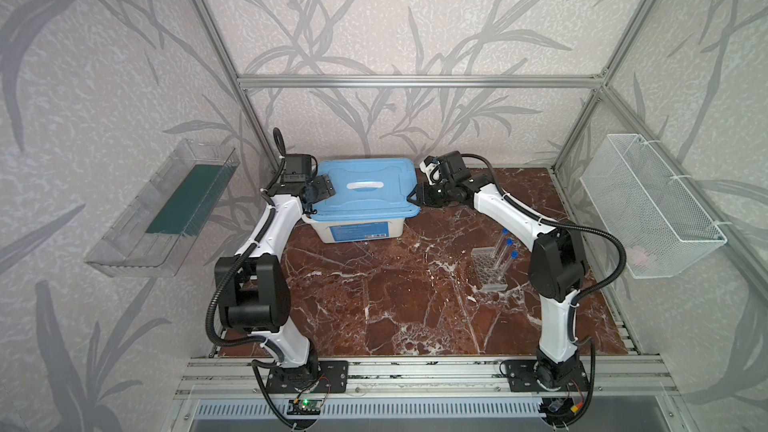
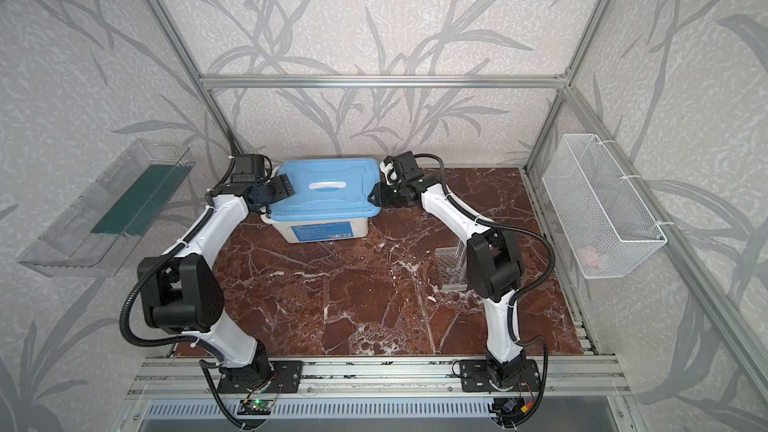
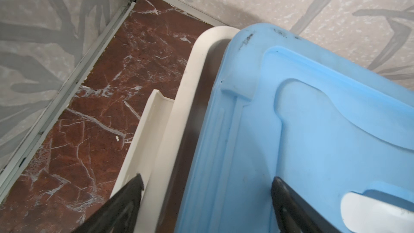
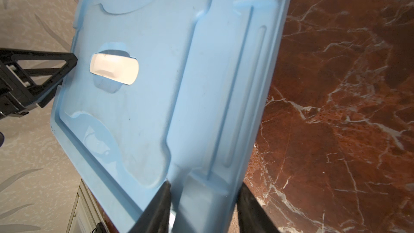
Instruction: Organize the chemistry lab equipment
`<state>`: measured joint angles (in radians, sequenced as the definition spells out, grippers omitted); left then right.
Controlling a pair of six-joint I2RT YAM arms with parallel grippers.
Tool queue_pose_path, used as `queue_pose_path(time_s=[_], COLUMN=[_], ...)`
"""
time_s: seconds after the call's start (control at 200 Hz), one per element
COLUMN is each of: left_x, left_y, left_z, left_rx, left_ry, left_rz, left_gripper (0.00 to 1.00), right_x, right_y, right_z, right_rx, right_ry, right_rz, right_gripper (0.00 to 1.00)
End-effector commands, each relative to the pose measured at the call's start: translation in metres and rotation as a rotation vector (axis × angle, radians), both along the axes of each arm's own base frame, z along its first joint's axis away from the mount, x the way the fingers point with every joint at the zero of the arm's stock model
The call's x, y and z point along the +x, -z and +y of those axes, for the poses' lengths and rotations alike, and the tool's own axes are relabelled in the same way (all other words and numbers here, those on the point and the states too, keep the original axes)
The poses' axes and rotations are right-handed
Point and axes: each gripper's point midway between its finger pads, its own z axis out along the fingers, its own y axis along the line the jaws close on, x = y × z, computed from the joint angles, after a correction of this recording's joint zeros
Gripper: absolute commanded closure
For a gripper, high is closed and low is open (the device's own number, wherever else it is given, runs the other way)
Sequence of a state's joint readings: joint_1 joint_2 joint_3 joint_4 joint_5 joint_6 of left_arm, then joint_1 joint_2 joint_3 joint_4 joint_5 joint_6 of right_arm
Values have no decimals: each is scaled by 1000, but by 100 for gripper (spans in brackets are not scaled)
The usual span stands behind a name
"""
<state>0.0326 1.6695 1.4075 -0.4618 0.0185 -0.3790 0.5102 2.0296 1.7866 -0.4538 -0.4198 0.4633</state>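
Note:
Three clear test tubes [image 1: 500, 247] with blue caps stand in a clear many-holed rack [image 1: 488, 270] on the right of the table. In a top view my right arm's elbow mostly hides the tubes. Both grippers are at the blue lid [image 1: 365, 189] [image 2: 328, 184], which lies askew on the white tub [image 1: 357, 232]. My left gripper [image 3: 208, 178] [image 1: 322, 189] is open, straddling the lid's [image 3: 313, 131] left edge and the tub rim [image 3: 190, 75]. My right gripper [image 4: 205, 184] [image 1: 415, 197] is closing on the lid's [image 4: 156, 86] right edge.
A clear plastic bin [image 1: 166, 209] with a green insert hangs on the left wall. A white wire basket [image 1: 648, 205] hangs on the right wall. The tub stands at the back of the red marble tabletop [image 1: 395, 305], near the back wall.

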Motion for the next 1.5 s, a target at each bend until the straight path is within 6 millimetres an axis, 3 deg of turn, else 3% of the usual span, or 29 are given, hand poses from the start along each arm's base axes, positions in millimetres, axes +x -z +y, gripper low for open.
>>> queue_pose_path(time_s=[0.0, 0.115, 0.285, 0.44, 0.545, 0.645, 0.785, 1.015, 1.22, 1.39, 1.494], left_x=[-22, -19, -18, -19, -19, -20, -22, -9, 2, 0, -1], left_y=[29, 18, 1, -1, -6, -6, 2, 21, 35, 37, 20], left_z=[-53, -70, -69, -70, -72, -70, -57, -48, -35, -39, -37], left_rx=[-130, -166, -157, -157, -170, -160, -109, -48, 11, -6, 6], left_ry=[145, 187, 181, 188, 192, 185, 135, 107, 64, 68, 71], left_rz=[112, 67, 24, 14, -8, 0, 35, 127, 172, 168, 109], left_gripper=[11, 13, 16, 10, 9, 9, 10, 22, 24, 24, 17], right_x=[-1, 5, 15, 14, 16, 23, 27, 25, 28, 29, 27], right_y=[-9, -3, 7, -2, -5, -8, 2, 8, 23, 28, 33], right_z=[6, -1, -9, -5, -2, -5, -17, -19, -18, -22, -26], right_rx=[46, 27, 48, 80, 125, 195, 96, -85, -175, -252, -292], right_ry=[-60, -61, -66, -89, -88, -69, -9, 7, -4, -7, -13], right_rz=[-17, -9, 30, 20, 45, 86, 87, 44, 40, 21, 19], right_gripper=[54, 59, 64, 64, 74, 74, 73, 66, 65, 64, 64])
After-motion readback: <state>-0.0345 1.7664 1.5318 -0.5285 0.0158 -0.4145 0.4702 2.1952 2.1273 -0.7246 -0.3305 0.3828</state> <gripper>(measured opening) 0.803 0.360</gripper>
